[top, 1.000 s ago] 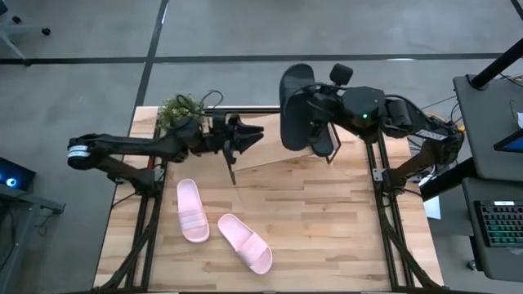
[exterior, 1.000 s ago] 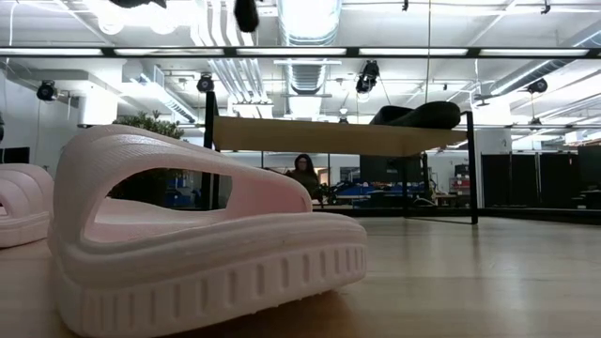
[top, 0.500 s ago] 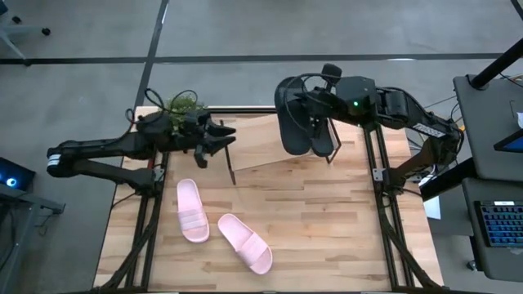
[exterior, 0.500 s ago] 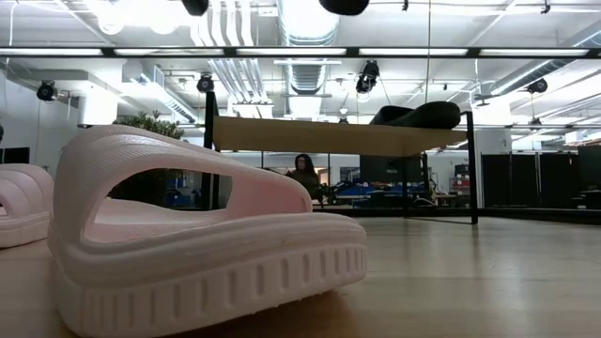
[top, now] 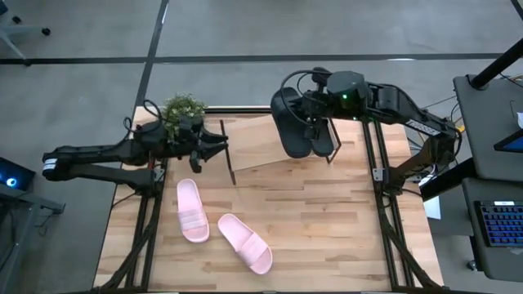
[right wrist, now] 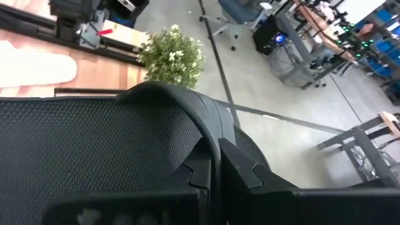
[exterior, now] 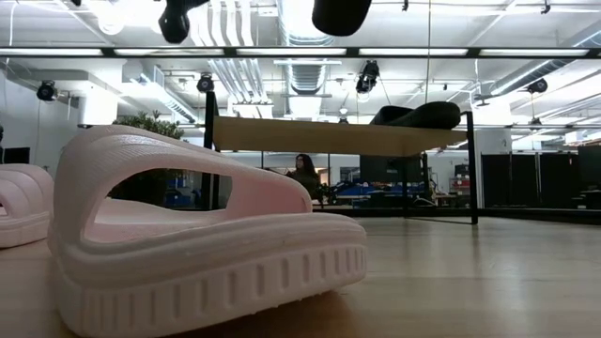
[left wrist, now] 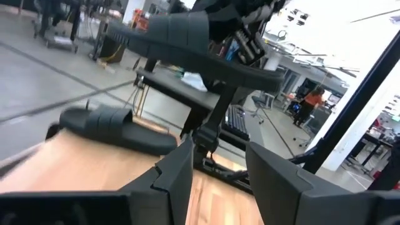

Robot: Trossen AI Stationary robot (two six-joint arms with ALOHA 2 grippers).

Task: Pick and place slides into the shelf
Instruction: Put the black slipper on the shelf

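Right gripper (top: pixel 309 122), clamped on second black slide (top: pixel 288 124), carrying it leftward above shelf (top: pixel 261 147) beside placed black slide (top: pixel 323 137); left gripper (top: pixel 214 147), fingers apart and empty, retreating.

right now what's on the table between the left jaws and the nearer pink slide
Nothing: in the high view only bare tabletop separates the left gripper from the nearer pink slide.

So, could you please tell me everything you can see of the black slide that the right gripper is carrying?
The black slide is matte, with a finely textured footbed and a wide arched strap. The right gripper is shut on that strap, holding the slide in the air above the shelf, clear of the board. A second black slide already lies on the shelf beside it. Nothing else touches it.
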